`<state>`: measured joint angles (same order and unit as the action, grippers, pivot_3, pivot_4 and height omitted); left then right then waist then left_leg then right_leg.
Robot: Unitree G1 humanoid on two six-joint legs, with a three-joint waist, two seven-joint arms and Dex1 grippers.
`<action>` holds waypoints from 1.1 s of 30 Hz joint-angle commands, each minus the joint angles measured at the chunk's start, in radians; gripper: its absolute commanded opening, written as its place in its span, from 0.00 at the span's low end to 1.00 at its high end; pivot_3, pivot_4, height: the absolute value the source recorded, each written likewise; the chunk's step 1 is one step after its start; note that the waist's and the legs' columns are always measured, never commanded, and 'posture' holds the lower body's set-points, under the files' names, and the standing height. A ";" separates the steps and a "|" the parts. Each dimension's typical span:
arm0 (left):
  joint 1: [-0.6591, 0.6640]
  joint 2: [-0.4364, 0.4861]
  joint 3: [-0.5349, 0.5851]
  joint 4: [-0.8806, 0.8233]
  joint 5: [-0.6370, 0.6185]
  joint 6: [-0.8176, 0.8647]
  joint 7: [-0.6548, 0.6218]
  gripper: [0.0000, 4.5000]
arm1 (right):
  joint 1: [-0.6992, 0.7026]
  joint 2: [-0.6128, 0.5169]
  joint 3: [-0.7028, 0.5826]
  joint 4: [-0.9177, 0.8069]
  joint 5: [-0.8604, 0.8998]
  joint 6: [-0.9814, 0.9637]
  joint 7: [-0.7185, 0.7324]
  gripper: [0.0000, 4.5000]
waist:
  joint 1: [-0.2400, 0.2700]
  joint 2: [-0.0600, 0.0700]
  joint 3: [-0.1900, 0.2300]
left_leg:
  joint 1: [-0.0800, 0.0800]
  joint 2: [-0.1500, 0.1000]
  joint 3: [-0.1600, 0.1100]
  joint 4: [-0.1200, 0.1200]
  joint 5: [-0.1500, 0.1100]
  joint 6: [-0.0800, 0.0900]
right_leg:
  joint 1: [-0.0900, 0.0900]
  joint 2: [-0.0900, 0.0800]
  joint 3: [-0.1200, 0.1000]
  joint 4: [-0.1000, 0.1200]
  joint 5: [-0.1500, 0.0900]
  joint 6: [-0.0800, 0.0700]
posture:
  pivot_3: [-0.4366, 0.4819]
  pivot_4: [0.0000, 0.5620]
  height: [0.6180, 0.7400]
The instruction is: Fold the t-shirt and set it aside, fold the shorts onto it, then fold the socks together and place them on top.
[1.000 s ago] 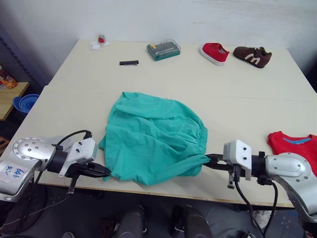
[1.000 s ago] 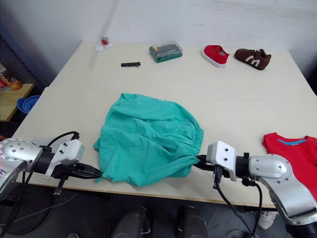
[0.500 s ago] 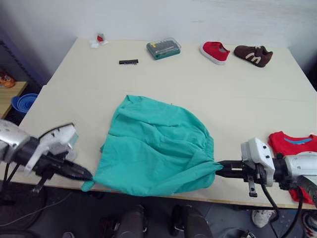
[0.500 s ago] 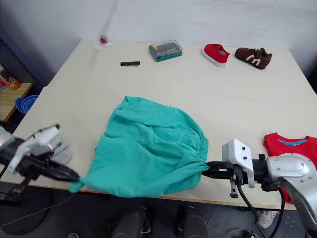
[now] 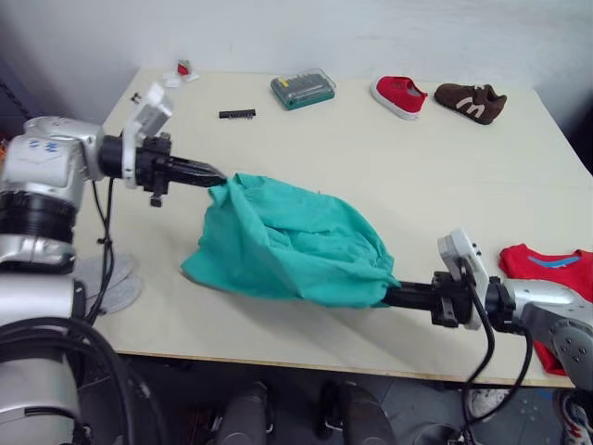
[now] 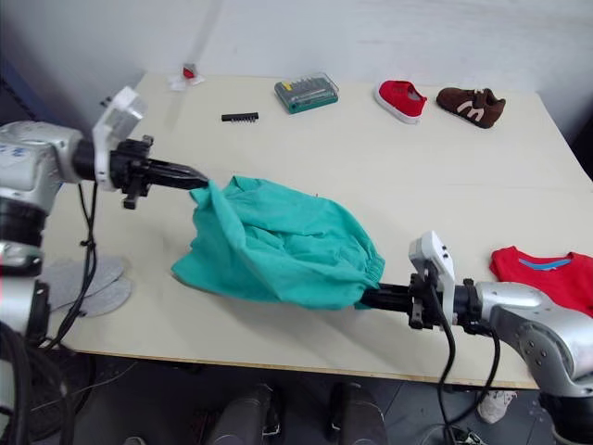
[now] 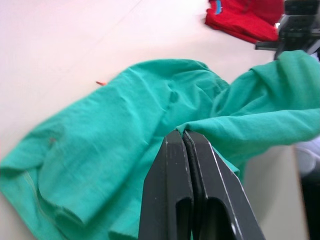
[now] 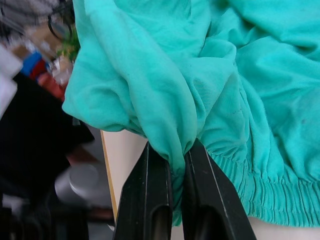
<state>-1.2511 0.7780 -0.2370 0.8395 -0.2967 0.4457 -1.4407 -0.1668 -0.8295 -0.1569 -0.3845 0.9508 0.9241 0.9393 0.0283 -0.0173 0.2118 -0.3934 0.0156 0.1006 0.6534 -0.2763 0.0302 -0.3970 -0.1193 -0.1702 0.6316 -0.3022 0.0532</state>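
Stretching across the middle of the table (image 5: pixel 482 185), the shorts (image 5: pixel 296 246): teal-green, crumpled, strung between both grippers

Left gripper (image 5: pixel 215 176) at the far-left end of the cloth, black fingers (image 7: pixel 182 165) pressed together on a fold of teal fabric, that corner pulled up off the tabletop

Right gripper (image 5: pixel 394 295) at the near-right end, close to the table's near edge, fingers (image 8: pixel 167 195) pinching a bunched bit of cloth just beside the gathered elastic waistband

Rest of the shorts sagging between the two pinch points, lower folds resting on the tabletop toward the near left

The t-shirt (image 5: pixel 551 269) bright red, blue at the neckband, lying at the right edge of the table, apart from the shorts

The socks (image 6: pixel 88 283) light grey, flat, at the near-left edge of the table, left of the shorts, partly behind the left arm's cable

Along the far edge: a green bit case (image 5: pixel 303 90), a small black bit strip (image 5: pixel 237 114) to its left, a red shoe (image 5: pixel 400 96) and a brown shoe (image 5: pixel 471 101) side by side to its right
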 commanded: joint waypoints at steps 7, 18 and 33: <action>-0.185 -0.172 0.124 0.406 0.163 -0.341 0.356 0.00 | -0.151 0.083 -0.105 0.191 0.186 0.234 -0.200 0.00 | -0.011 -0.003 0.001 | -0.005 0.001 0.002 0.001 0.000 0.000 | -0.005 0.001 0.000 0.001 0.001 0.002 | 0.48 0.27 1.00; -0.183 -0.219 0.227 0.472 0.224 -0.364 0.554 0.00 | -0.258 0.119 -0.071 0.333 0.134 0.320 -0.301 0.00 | -0.010 -0.004 0.002 | -0.013 0.001 0.008 0.012 -0.003 0.006 | -0.014 -0.001 0.008 0.006 0.007 0.006 | 0.48 0.27 1.00; -0.134 -0.264 0.270 0.478 0.281 -0.375 0.589 0.00 | -0.473 0.329 -0.258 0.424 0.169 0.468 -0.689 0.64 | -0.033 -0.004 0.002 | -0.013 -0.001 0.017 0.012 -0.001 0.010 | -0.018 -0.006 0.012 0.011 0.012 0.008 | 0.48 0.27 1.00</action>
<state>-1.3859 0.4981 0.0128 1.3198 -0.0252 0.0841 -0.8614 -0.6036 -0.5133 -0.3436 0.0324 1.0732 1.3622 0.2973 -0.0044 -0.0211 0.2135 -0.4069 0.0147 0.1173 0.6653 -0.2768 0.0402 -0.4148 -0.1255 -0.1584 0.6425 -0.2905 0.0613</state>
